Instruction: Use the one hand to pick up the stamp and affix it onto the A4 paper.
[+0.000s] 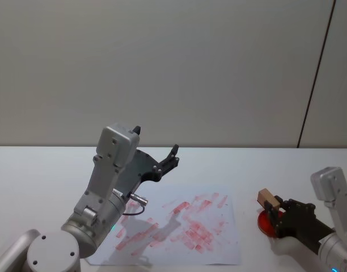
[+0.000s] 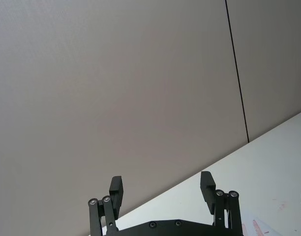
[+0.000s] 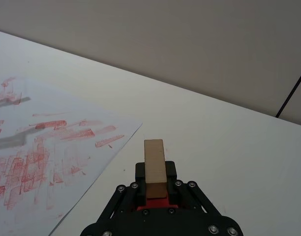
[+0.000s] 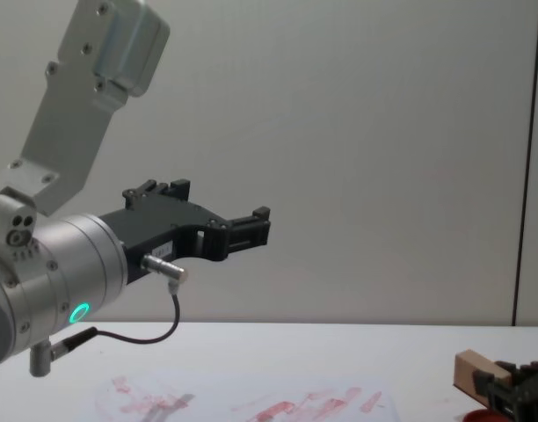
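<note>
Now clamped in the right gripper [image 1: 274,205], just above the red ink pad [image 1: 265,222]: the stamp [image 1: 267,199]. Beside it, well short: the A4 paper [image 1: 219,249]. Could slip or tilt, smearing. Held high, fingers apart, empty: the left gripper [image 2: 163,189].

From the head we looked down on the bench [image 1: 43,170]; from the chest, low across it toward the wall. Our left wrist camera faced up past its hand [image 2: 162,189] at the wall, the right one sat close behind its hand [image 3: 155,189]. Head, chest and right wrist shared the A4 paper [image 1: 219,249].
</note>
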